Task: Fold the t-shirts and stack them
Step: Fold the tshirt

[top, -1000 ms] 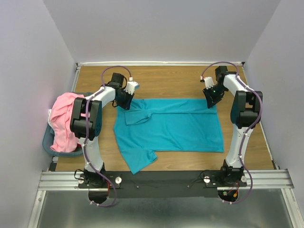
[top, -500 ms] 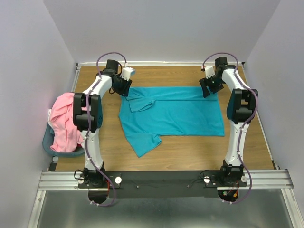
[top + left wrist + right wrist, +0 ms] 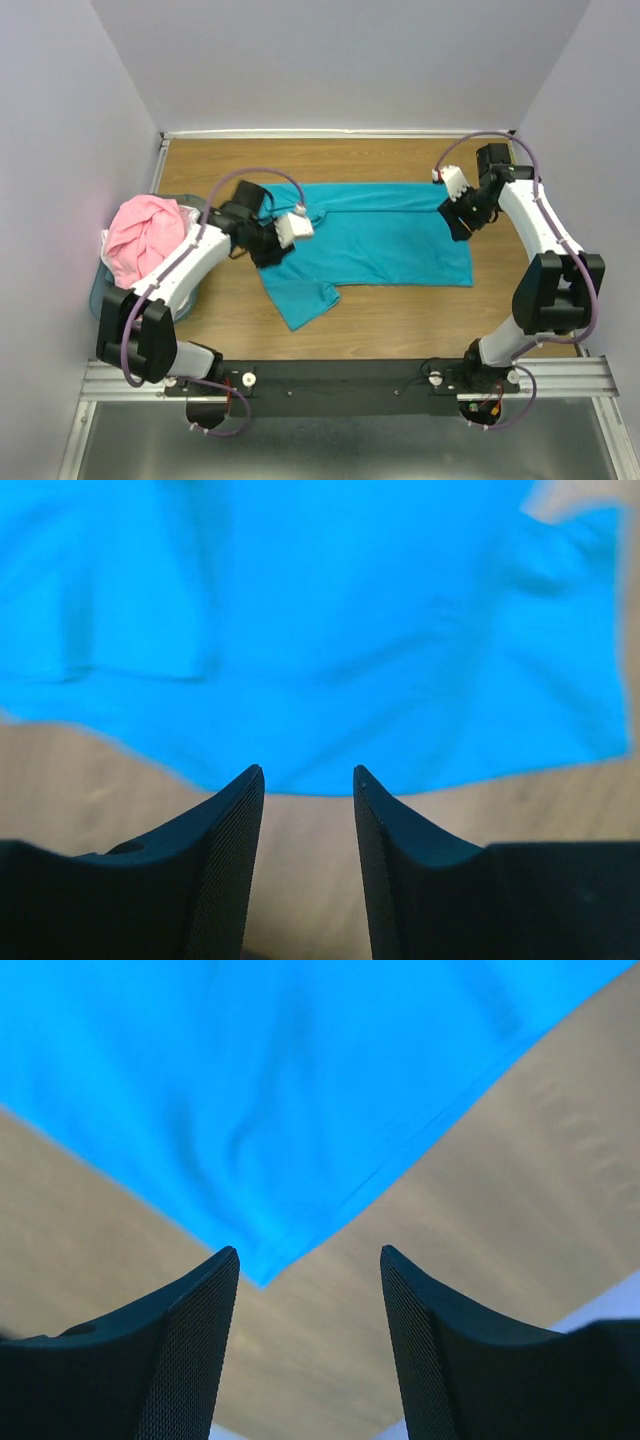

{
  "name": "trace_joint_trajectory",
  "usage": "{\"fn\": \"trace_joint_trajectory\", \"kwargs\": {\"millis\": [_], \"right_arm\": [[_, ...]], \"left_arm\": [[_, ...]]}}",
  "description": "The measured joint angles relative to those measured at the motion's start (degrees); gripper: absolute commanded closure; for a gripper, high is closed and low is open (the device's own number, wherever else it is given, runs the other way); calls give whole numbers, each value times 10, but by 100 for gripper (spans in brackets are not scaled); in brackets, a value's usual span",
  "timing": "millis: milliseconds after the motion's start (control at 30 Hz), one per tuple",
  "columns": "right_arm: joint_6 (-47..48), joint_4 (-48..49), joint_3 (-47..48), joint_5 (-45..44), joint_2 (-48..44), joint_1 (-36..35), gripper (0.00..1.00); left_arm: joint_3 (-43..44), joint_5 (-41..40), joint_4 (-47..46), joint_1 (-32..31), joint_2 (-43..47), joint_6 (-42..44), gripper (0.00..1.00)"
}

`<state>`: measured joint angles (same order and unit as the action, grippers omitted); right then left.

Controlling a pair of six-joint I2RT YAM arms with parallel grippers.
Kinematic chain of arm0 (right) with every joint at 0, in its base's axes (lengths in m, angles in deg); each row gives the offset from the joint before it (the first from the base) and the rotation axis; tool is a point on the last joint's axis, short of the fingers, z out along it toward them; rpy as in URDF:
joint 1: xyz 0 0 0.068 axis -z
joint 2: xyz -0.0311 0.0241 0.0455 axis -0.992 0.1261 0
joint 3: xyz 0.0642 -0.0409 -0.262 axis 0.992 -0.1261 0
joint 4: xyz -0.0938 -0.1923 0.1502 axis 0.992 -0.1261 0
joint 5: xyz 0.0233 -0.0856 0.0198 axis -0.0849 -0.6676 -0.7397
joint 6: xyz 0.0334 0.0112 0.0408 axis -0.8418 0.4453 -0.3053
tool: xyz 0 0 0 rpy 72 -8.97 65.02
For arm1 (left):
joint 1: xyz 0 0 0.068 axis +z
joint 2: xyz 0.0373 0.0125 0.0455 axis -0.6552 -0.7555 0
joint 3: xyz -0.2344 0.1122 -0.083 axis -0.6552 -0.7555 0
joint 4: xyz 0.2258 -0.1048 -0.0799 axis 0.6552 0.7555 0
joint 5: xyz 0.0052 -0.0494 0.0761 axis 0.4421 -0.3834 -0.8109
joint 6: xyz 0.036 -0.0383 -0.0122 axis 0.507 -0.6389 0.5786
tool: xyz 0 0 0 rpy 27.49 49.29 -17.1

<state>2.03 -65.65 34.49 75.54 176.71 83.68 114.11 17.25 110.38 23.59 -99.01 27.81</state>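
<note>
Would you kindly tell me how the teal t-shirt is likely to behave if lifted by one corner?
The teal t-shirt would probably sag and drape, not hold shape: it lies limp with soft wrinkles. It looks thin, so likely light. Pushed across the wooden table, it would probably bunch rather than slide whole, given those wrinkles.

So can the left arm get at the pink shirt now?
Probably yes: the pink shirt lies uncovered in the basket beside that arm, and the left gripper is open and empty.
</note>
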Motion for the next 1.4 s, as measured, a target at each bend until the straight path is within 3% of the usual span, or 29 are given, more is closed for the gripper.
{"fn": "trace_joint_trajectory", "kwargs": {"millis": [167,400,800,933,1033,1167,1200,1267,1300,1400], "right_arm": [[43,-6,-124,-23,-21,0,41],[70,14,-232,-48,-31,-2,44],[79,84,-278,-80,-26,-5,52],[80,100,-285,-86,-21,-5,59],[80,110,-290,-91,-16,-5,62],[80,116,-292,-98,-16,-5,70],[79,119,-293,-101,-16,-6,75],[80,122,-293,-105,-16,-6,94],[81,125,-293,-106,-16,-6,99],[79,127,-294,-108,-19,-6,100]], "left_arm": [[-126,-19,20,-117,30,20,52],[-169,-56,13,-220,32,9,51],[-176,-122,-20,-296,-13,-22,48],[-176,-134,-28,-308,-32,-26,49],[-173,-147,-37,-322,-47,-27,56],[-173,-156,-39,-333,-49,-27,84],[-174,-157,-40,-334,-49,-27,88],[-174,-160,-43,-334,-48,-27,100],[-174,-161,-44,-334,-47,-27,100],[-176,-163,-42,-334,-42,-27,100]]}}
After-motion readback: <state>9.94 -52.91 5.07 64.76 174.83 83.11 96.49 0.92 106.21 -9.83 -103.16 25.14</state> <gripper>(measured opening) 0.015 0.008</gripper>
